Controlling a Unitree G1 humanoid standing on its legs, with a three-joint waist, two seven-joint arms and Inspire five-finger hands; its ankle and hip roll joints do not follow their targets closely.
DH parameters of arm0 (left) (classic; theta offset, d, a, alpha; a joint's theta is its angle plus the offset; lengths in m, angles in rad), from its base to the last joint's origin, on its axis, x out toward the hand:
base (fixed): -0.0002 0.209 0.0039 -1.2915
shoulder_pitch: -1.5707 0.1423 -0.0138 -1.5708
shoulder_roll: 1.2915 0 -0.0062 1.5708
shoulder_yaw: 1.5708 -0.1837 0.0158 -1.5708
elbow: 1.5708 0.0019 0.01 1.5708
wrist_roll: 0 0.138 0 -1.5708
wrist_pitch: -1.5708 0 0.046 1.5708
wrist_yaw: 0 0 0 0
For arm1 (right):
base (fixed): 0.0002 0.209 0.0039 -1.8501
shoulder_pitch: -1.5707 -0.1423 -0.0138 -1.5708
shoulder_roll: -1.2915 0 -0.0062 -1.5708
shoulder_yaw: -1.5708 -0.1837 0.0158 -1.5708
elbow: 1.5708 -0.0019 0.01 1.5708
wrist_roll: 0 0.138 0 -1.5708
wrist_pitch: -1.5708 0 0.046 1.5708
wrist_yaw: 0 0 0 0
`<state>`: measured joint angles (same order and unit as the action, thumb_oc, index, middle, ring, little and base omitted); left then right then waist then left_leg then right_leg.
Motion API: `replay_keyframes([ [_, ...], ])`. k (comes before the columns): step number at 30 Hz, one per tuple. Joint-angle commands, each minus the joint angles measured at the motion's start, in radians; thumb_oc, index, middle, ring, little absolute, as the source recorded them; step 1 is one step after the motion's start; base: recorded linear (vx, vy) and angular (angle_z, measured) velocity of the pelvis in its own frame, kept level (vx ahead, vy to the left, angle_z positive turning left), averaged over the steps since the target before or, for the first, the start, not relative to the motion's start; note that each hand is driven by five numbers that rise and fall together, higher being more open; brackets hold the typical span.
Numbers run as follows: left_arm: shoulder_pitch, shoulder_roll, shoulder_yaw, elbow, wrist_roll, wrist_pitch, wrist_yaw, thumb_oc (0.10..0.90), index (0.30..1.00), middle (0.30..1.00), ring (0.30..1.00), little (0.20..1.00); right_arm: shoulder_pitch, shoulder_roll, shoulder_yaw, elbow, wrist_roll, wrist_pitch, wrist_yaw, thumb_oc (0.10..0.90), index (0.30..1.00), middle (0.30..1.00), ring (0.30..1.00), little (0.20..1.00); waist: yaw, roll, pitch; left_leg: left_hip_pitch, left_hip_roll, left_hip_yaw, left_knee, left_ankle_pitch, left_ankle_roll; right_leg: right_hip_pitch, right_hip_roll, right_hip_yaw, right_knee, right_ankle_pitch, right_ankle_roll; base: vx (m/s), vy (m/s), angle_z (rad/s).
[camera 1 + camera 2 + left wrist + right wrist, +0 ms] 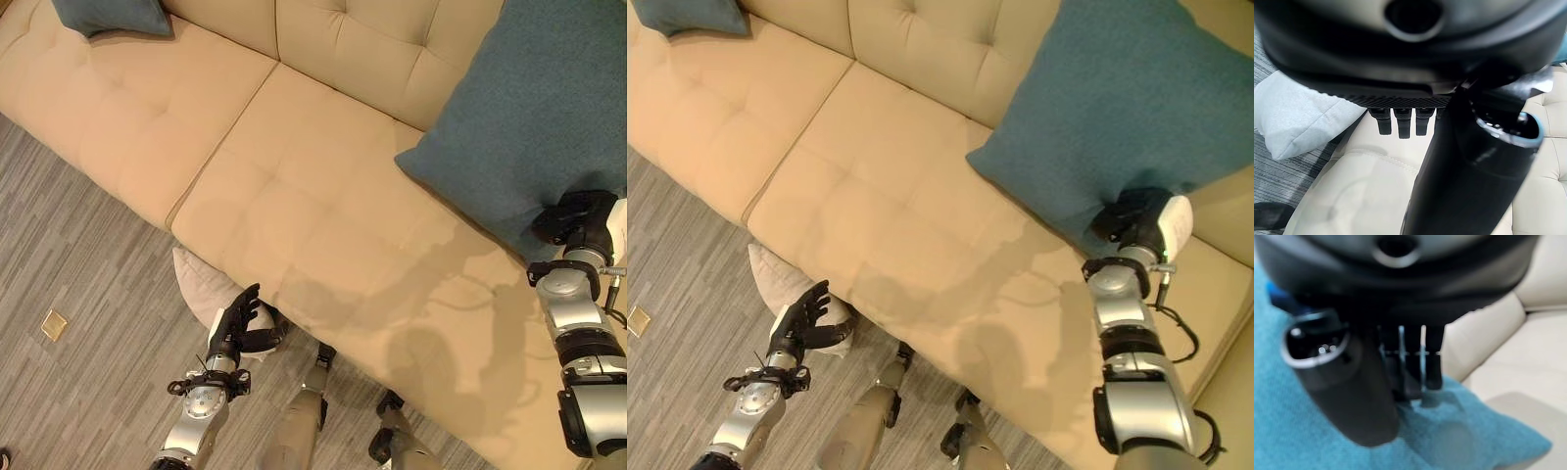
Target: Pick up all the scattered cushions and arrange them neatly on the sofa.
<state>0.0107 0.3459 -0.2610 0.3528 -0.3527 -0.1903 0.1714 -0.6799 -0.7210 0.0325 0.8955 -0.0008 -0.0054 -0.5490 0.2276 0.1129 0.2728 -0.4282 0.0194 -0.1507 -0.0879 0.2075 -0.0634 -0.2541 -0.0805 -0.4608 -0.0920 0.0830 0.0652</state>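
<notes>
- Right hand is up at the lower edge of the big teal cushion, dark fingers curled into the fabric with the dark thumb beside them; it is gripping that cushion.
- The right wrist view backs this up: fingers and thumb close down on teal cloth, with the cushion's corner spreading out past them over the cream seat.
- That teal cushion stands tilted against the backrest at the right end of the beige sofa, its lower corner resting on the seat.
- Down on the grey carpet floor, a pale grey cushion lies at the front edge of the sofa, partly tucked under the seat's overhang.
- Left hand is right at that grey cushion, fingers spread and loose, holding nothing; whether the fingertips actually touch the fabric, I cannot tell.
- From the left wrist view the fingers point straight out, the grey cushion lying off to one side of them and the sofa seat below.
- A second teal cushion sits at the far left end of the sofa, against the backrest, well apart from both hands.
- One small tan square lies flat on the carpet, left of the left arm.
</notes>
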Motion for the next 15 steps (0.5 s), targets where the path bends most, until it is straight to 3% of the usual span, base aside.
replay_keyframes([
  [1,0.031,0.044,0.015,-0.04,0.001,-0.08,0.023,0.8,0.9,0.9,0.9,0.9,-0.078,-0.184,0.047,-0.118,-0.083,-0.071,-0.066,0.4,0.3,0.3,0.3,0.3,-0.006,-0.056,-0.069,0.029,0.0,0.078,0.001,-0.113,-0.062,0.028,-0.059,0.041,0.005,-0.091,0.082,0.0,0.0,0.0],
  [12,0.035,0.045,0.016,-0.041,-0.006,-0.077,0.02,0.8,0.9,0.9,0.9,0.9,-0.106,-0.212,0.055,-0.169,-0.105,-0.072,-0.077,0.4,0.3,0.3,0.3,0.3,-0.017,-0.063,-0.073,0.036,0.006,0.087,0.001,-0.114,-0.061,0.028,-0.057,0.049,0.005,-0.09,0.08,0.0,0.0,0.0],
  [13,0.032,0.043,0.012,-0.04,-0.006,-0.076,0.022,0.8,0.9,0.9,0.9,0.9,-0.109,-0.202,0.055,-0.171,-0.097,-0.074,-0.079,0.596,0.594,0.594,0.594,0.594,-0.018,-0.064,-0.072,0.036,0.006,0.087,0.001,-0.113,-0.061,0.027,-0.057,0.052,0.005,-0.09,0.08,0.0,0.0,0.0],
  [14,0.032,0.043,0.012,-0.04,-0.006,-0.076,0.022,0.8,0.9,0.9,0.9,0.9,-0.109,-0.202,0.055,-0.171,-0.097,-0.074,-0.079,0.759,0.839,0.839,0.839,0.839,-0.018,-0.064,-0.072,0.036,0.006,0.088,0.001,-0.113,-0.061,0.027,-0.057,0.052,0.005,-0.09,0.08,0.0,0.0,0.0],
  [15,0.029,0.043,0.012,-0.034,-0.004,-0.075,0.023,0.8,0.9,0.9,0.9,0.9,-0.109,-0.189,0.062,-0.17,-0.09,-0.075,-0.069,0.8,0.9,0.9,0.9,0.9,-0.02,-0.065,-0.072,0.038,0.008,0.091,0.001,-0.113,-0.061,0.028,-0.057,0.052,0.005,-0.09,0.079,0.0,0.0,0.0],
])
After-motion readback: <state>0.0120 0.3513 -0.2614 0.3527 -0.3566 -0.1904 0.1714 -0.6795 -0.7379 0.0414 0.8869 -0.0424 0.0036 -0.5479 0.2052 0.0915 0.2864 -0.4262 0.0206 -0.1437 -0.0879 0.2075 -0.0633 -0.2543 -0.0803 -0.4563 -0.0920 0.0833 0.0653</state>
